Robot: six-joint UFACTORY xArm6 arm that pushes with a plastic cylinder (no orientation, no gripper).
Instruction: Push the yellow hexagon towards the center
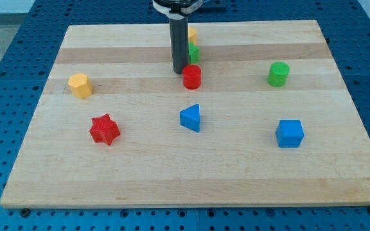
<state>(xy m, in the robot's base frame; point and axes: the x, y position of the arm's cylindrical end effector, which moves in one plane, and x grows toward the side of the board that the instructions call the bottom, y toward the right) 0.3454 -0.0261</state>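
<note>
The yellow hexagon [79, 85] sits near the board's left edge, in the upper half. My tip [179, 71] is at the end of the dark rod near the view's top middle, far to the right of the yellow hexagon. The tip stands just left of the red cylinder [192, 76], close to it or touching. A green block [194, 53] and a yellow block [192, 33] are partly hidden behind the rod.
A red star [104, 129] lies at lower left. A blue triangle [191, 118] lies below the middle. A green cylinder [278, 74] is at the right and a blue cube [290, 133] at lower right. The wooden board [56, 179] rests on a blue pegboard.
</note>
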